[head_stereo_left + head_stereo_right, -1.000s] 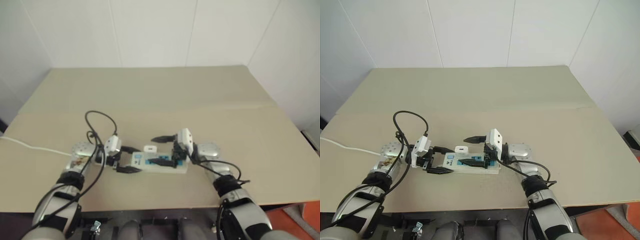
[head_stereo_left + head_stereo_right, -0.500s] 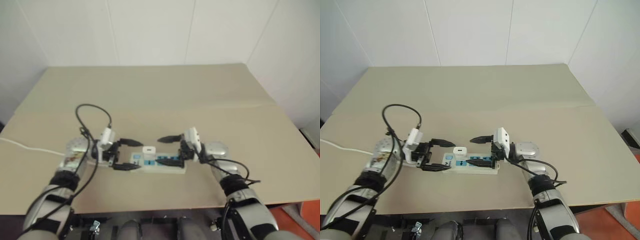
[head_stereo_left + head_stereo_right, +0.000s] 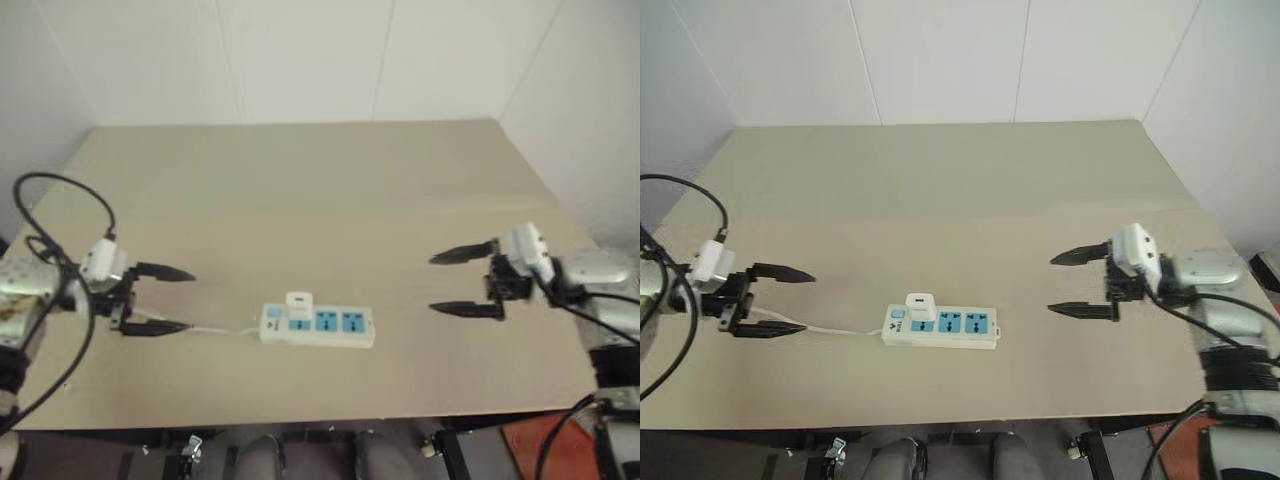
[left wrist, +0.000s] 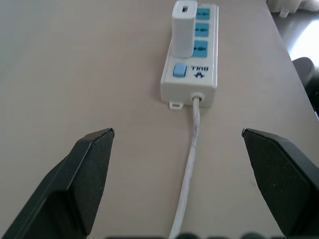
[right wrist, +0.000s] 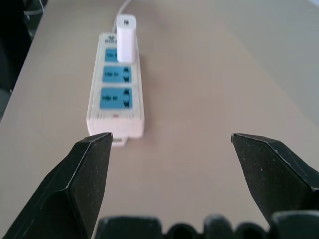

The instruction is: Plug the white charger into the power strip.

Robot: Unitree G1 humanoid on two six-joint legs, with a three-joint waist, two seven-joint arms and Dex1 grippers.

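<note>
Since a second ago you have drawn both arms away from the power strip (image 3: pixel 940 327): then each gripper sat right at one end of it, now they stand well apart from it on either side.

Item, left gripper (image 3: pixel 780 300): you have it out near the table's left edge, fingers pointing toward the strip, jaws spread wide and holding nothing. The strip's thin white cord (image 3: pixel 830 329) runs across the table toward it, passing just under the lower finger.

Item, right gripper (image 3: pixel 1080 283): you have it out toward the table's right side, fingers pointing back at the strip, jaws spread wide and empty.

Item, power strip: white bar lying flat on the tan table (image 3: pixel 940 200), near the front edge and about midway between your two grippers. Three blue socket faces in a row; a small blue switch (image 4: pixel 180 70) at the cord end.

Item, white charger (image 3: pixel 921 307): standing upright in the socket nearest the switch, seated on the strip. The other two sockets (image 5: pixel 115 85) are open. Neither gripper touches the charger or the strip.
</note>
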